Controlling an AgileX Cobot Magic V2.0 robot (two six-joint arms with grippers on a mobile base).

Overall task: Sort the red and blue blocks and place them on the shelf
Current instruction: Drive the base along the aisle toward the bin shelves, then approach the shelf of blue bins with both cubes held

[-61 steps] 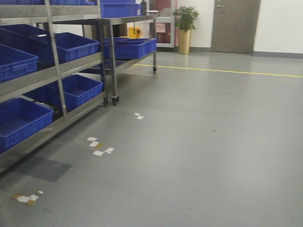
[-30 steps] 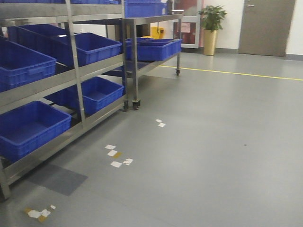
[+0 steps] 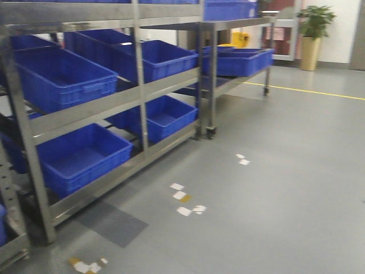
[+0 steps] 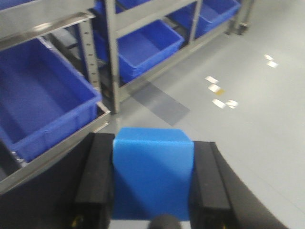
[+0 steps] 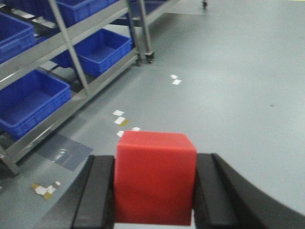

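approach step. left gripper (image 4: 152,157) clenched on the blue block (image 4: 152,183), right gripper (image 5: 155,162) clenched on the red block (image 5: 155,188). both blocks are held over the floor (image 5: 238,95), neither on the shelf (image 3: 91,107) yet. its tiers hold dark blue bins (image 3: 65,77). next, i'd say: close on the front rail, pick a spot per colour, reach in over the rail edge.

I log the shelf (image 3: 137,91) as plain silver-grey steel, its bins (image 3: 68,77) solid dark blue. Floor (image 3: 296,171) before the shelf: uniform grey, one darker grey patch (image 3: 111,222) at the shelf's foot, white and tan tape scraps (image 3: 185,200) nearby, a yellow line (image 3: 308,91) beyond its far end. Left gripper (image 4: 152,143) black, its light blue block (image 4: 152,181) unpatterned; right gripper (image 5: 155,157) black, its red block (image 5: 155,181) likewise.
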